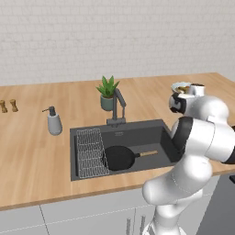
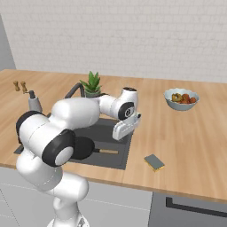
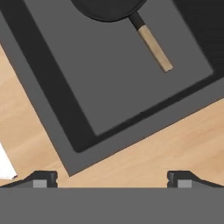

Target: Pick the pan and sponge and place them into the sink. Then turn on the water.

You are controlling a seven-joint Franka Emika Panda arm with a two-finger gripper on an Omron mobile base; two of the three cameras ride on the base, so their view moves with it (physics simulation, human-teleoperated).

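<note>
The black pan (image 1: 118, 157) lies flat in the dark grey sink (image 1: 137, 137), its wooden handle (image 3: 155, 48) pointing right. The sponge (image 2: 154, 162) rests on the wooden counter to the right of the sink (image 2: 106, 132), near the front edge. My gripper (image 2: 119, 134) hangs over the sink's right rim. In the hand view the gripper (image 3: 112, 180) is open with nothing between its tips, and below it are the basin corner (image 3: 109, 78) and part of the pan (image 3: 109, 8). The dark angular faucet (image 1: 118, 106) stands behind the basin, with no water running.
A wire rack (image 1: 90, 153) fills the sink's left side. A soap dispenser (image 1: 54, 121) and a potted plant (image 1: 108, 92) stand by the faucet. A fruit bowl (image 2: 181, 99) sits at the back right, and small shakers (image 1: 8, 106) at the far left.
</note>
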